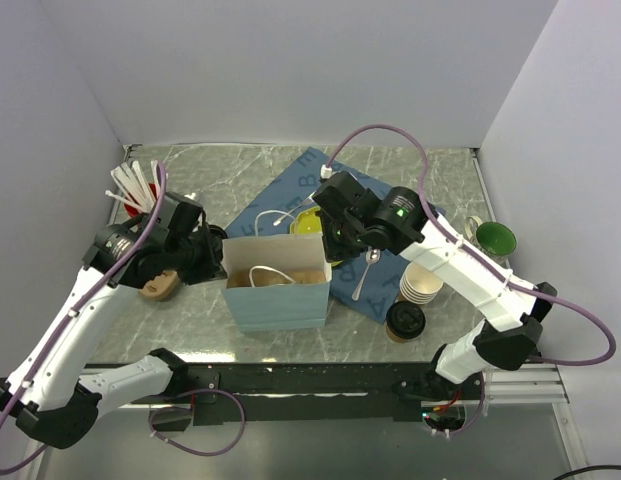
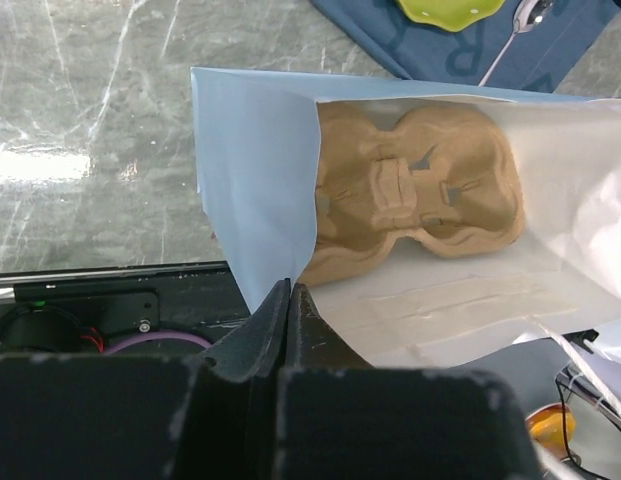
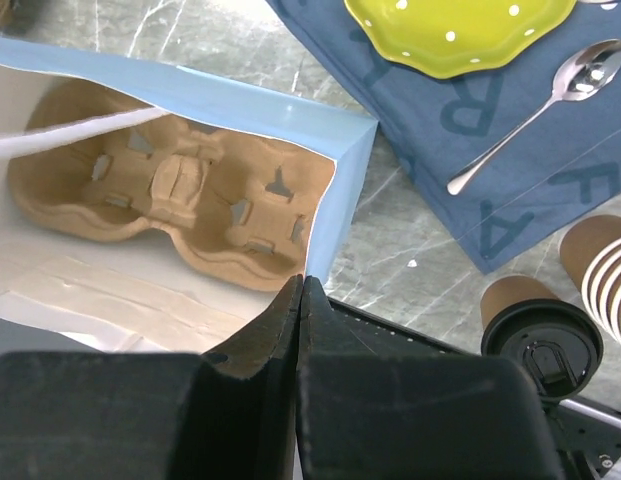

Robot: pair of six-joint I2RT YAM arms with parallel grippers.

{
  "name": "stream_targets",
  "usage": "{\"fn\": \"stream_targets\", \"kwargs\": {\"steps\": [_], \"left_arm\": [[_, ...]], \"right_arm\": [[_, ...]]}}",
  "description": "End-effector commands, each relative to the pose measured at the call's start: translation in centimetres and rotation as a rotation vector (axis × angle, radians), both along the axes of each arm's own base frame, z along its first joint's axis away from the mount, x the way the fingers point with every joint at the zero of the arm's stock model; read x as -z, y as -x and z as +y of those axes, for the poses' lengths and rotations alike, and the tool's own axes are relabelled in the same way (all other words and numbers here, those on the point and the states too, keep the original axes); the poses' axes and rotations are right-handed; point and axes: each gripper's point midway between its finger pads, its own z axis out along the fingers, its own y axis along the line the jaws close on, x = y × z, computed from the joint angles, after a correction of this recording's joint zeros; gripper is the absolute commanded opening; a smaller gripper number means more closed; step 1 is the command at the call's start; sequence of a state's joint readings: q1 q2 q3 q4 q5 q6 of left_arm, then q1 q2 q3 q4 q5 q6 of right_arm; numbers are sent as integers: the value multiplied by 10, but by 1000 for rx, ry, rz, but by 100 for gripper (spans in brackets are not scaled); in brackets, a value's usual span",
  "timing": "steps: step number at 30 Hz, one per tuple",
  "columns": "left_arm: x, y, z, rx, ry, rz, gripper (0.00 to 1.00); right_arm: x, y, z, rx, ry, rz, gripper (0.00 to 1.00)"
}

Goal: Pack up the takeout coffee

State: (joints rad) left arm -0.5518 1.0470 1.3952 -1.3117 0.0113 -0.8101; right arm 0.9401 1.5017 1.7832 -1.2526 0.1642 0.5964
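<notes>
At the left rim of the light blue paper bag (image 1: 277,300), the left hand (image 2: 290,292) is closed, its two fingers pressed flat together on the paper edge. The right hand (image 3: 302,285) is likewise closed, pinching the opposite rim at the bag's right corner. The bag stands upright and open on the grey marbled table (image 3: 390,250) between the two hands.

Ahead of both sets of fingertips, a tan moulded-pulp cup carrier (image 2: 415,185) lies flat on the bag's floor. Its cup pockets are unoccupied.

The takeout coffee (image 3: 542,340), a tan-brown paper cup with a round black plastic lid, stands upright on the table to the right of the right hand, outside the bag and clear of it. Neither hand touches it. Just beyond it, further to the hand's right, is a stack of lidless tan paper cups (image 3: 602,270).

Forward and right of the right hand, a dark blue lettered cloth (image 3: 460,140) lies on the table. On the cloth rest a yellow-green dotted plate (image 3: 455,30) and a metal spoon (image 3: 535,115), the spoon beside the plate and apart from it.
</notes>
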Motion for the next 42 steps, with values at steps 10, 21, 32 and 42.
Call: {"fn": "stream_targets", "kwargs": {"steps": [10, 21, 32, 42], "left_arm": [[-68, 2, -6, -46, 156, -123, 1], [-82, 8, -5, -55, 198, -147, 17], [-29, 10, 6, -46, 58, -49, 72], [-45, -15, 9, -74, 12, -127, 73]], "right_arm": [[-74, 4, -14, -10, -104, -110, 0], [-61, 10, -11, -2, -120, -62, 0], [-54, 4, -18, 17, -70, -81, 43], [-75, 5, -35, 19, -72, -145, 44]]}}
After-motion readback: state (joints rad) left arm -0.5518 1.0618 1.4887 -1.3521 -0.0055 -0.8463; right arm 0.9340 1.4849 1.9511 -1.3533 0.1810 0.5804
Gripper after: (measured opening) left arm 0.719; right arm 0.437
